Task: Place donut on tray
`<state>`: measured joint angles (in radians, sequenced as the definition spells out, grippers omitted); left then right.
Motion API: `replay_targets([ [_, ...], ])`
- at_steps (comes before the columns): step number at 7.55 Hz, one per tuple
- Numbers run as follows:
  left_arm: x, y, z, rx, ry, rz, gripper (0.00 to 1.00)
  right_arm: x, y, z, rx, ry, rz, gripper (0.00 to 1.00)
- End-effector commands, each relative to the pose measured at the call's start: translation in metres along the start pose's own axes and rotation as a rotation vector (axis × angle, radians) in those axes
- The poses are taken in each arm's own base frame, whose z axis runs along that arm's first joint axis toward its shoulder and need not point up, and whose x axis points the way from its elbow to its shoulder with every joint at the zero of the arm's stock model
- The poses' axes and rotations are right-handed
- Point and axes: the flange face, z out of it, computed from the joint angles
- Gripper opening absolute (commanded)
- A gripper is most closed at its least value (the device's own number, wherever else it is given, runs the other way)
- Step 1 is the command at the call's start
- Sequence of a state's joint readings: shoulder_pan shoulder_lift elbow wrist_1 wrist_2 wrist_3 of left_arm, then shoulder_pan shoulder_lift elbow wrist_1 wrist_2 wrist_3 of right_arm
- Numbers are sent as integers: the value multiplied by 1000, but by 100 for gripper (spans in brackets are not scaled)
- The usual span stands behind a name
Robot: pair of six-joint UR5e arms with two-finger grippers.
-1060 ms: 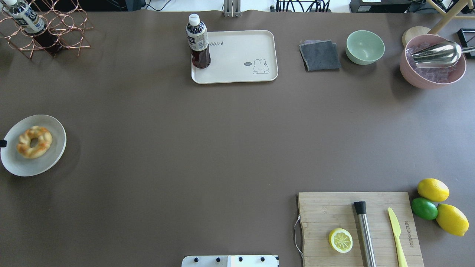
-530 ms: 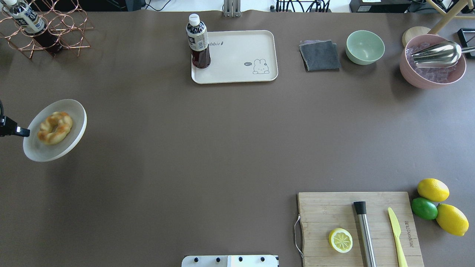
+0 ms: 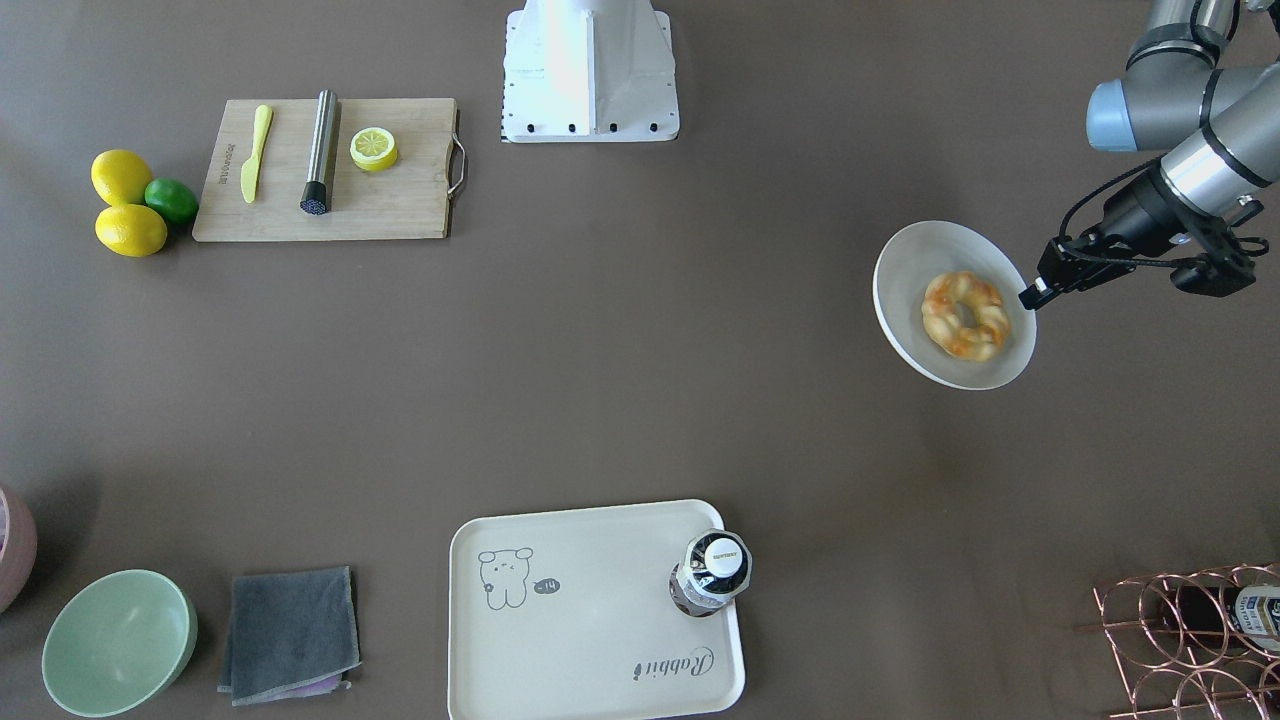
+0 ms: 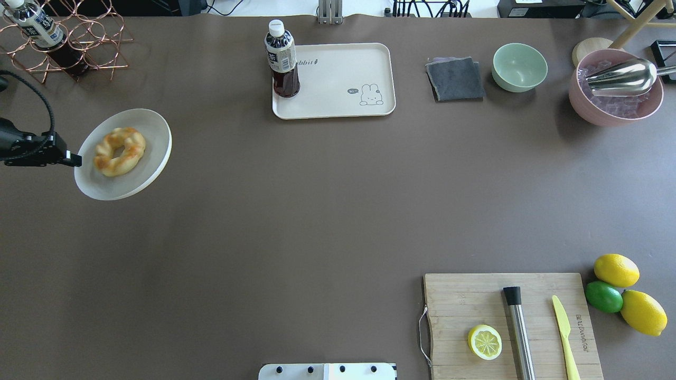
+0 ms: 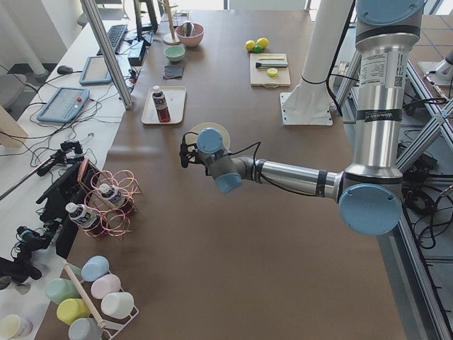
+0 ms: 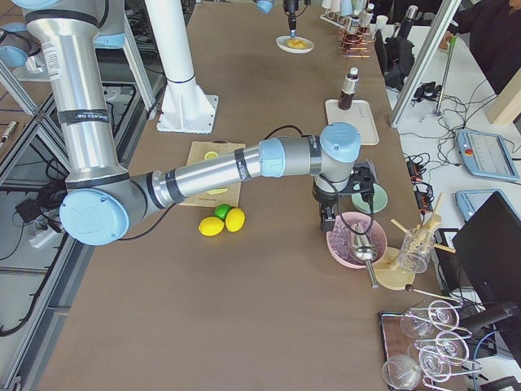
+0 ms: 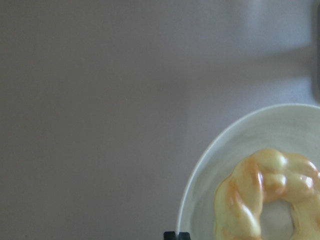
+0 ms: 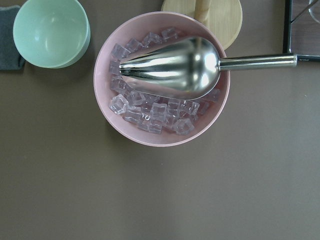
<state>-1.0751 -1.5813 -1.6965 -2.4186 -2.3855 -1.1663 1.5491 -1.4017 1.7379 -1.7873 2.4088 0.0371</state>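
The donut point(image 4: 119, 151) lies on a round white plate point(image 4: 145, 177) at the table's left side; it also shows in the front view point(image 3: 965, 315) and the left wrist view point(image 7: 265, 195). My left gripper point(image 4: 74, 158) is shut on the plate's rim and holds the plate above the table. The cream tray point(image 4: 343, 74) with the bunny drawing sits at the far middle, and a dark tea bottle point(image 4: 282, 58) stands on its left end. My right gripper point(image 6: 328, 221) hangs over the pink bowl; it is open.
A copper wire rack point(image 4: 79, 42) with a bottle stands at the far left. A grey cloth point(image 4: 455, 79), green bowl point(image 4: 519, 67) and pink bowl of ice with a scoop point(image 4: 615, 87) are far right. A cutting board point(image 4: 465, 306) with lemon half, muddler and knife is near right.
The plate with the donut, held by my left gripper, has moved right and toward the far side of the table. More of the left arm has come into view.
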Motion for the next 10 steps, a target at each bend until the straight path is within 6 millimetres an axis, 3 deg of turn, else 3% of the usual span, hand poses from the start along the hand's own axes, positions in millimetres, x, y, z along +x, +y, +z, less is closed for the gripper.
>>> replay_targets([
  [1,111,3,7,77,-124,3,0,-57,-8,16,-23,-23,34,100],
  [3,195,-10,10,82,-125,20,0,-111,-23,12,-12,-39,63,100],
  [4,232,-7,25,102,-149,20,0,-140,-31,19,-22,-47,31,100],
  [5,271,12,52,95,-174,41,0,-187,-43,23,-30,-63,49,100],
  [6,318,19,66,110,-178,10,0,-245,-55,27,-37,-85,68,100],
  [7,372,23,77,111,-180,-28,0,-282,-58,35,-53,-96,73,100],
  [8,397,38,86,117,-174,-8,0,-304,-55,42,-42,-123,42,100],
  [10,418,51,88,116,-146,-50,0,-352,-42,69,-2,-213,55,100],
])
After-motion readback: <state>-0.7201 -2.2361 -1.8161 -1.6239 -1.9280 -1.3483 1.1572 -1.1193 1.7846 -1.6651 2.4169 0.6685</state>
